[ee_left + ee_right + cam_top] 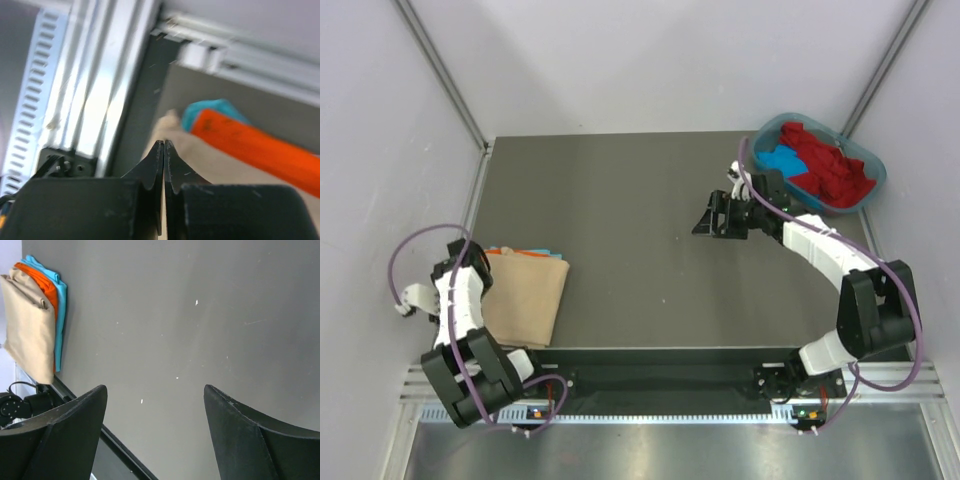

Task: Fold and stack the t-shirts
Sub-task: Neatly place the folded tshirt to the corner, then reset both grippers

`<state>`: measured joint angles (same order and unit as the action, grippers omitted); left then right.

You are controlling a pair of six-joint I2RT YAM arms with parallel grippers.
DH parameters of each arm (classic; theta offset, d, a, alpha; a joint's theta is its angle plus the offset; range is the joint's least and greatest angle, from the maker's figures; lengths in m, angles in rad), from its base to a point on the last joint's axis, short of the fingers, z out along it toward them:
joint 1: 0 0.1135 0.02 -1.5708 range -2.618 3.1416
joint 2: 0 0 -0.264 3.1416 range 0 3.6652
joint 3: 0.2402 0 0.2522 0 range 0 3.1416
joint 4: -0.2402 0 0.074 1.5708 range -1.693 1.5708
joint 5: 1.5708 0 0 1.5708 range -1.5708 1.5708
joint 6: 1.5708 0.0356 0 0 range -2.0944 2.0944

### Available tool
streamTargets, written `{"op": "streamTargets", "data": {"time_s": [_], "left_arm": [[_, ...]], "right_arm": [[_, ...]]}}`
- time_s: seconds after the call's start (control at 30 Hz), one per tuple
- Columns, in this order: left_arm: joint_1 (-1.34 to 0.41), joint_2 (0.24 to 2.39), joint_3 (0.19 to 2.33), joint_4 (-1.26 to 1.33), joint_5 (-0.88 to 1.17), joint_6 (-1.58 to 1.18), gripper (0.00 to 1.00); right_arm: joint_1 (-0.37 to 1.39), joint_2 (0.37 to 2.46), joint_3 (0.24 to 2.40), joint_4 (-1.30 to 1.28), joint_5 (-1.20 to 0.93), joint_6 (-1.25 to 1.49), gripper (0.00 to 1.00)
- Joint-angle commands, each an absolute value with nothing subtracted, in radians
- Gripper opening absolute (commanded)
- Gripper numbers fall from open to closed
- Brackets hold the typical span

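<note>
A folded stack of t-shirts lies at the table's left front: a beige shirt (528, 298) on top, with an orange shirt (516, 252) and a blue shirt (554, 254) showing at the far edge. The left wrist view shows the beige shirt (220, 162), the orange one (250, 142) and the blue one (212, 107). My left gripper (483, 262) is shut and empty at the stack's left edge, its tips (164, 143) over the beige cloth. My right gripper (706, 222) is open and empty above bare table (155, 390). The stack (30, 325) shows at its view's upper left.
A teal oval tub (873, 168) stands at the back right corner, holding crumpled red shirts (825, 160) and a blue one (782, 160). A metal rail (95, 85) runs along the table's left edge. Grey walls enclose the table.
</note>
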<state>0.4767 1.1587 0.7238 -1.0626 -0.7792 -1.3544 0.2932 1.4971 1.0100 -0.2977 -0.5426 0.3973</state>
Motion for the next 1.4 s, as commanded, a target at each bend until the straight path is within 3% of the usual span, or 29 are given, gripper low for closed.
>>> {"op": "streamTargets", "data": {"time_s": [0.0,0.1,0.2,0.27,0.3,0.37,0.53,0.67,0.7,0.73,1.0,1.37], "left_arm": [[0.48,1.077,0.866,-1.076,-0.839,-1.286,0.03],[0.466,1.003,0.925,-0.981,-0.662,-1.08,0.04],[0.445,0.863,0.871,-0.757,-0.4,-0.866,0.14],[0.439,0.816,0.821,-0.602,-0.2,-0.792,0.25],[0.436,0.796,0.799,-0.545,0.069,-0.711,0.31],[0.388,0.759,0.74,-0.399,0.231,-0.699,0.58],[-0.043,0.868,0.797,-0.365,0.134,-0.655,0.68],[-0.283,0.96,0.844,-0.296,0.14,-0.583,0.76],[-0.319,0.972,0.848,-0.269,0.152,-0.568,0.95],[-0.38,0.974,0.851,-0.259,0.159,-0.56,0.99],[-0.512,0.979,0.841,-0.206,0.293,-0.518,0.99],[-0.531,0.939,0.836,-0.166,0.337,-0.538,0.99]], "right_arm": [[0.307,1.424,1.052,-0.311,-0.526,0.394,0.78],[0.308,1.39,1.034,-0.33,-0.508,0.388,0.79],[0.314,1.355,1.028,-0.359,-0.483,0.38,0.83],[0.318,1.321,1.023,-0.388,-0.466,0.371,0.97],[0.321,1.306,1.02,-0.396,-0.45,0.37,1.0],[0.324,1.253,1.002,-0.411,-0.436,0.37,1.0],[0.33,1.123,0.959,-0.423,-0.376,0.405,0.99],[0.331,1.063,0.933,-0.477,-0.296,0.403,1.0],[0.331,1.052,0.927,-0.485,-0.284,0.406,1.0],[0.33,1.03,0.922,-0.495,-0.278,0.405,1.0],[0.331,0.884,0.888,-0.502,-0.203,0.426,1.0],[0.33,0.761,0.884,-0.485,-0.15,0.448,1.0]]}}
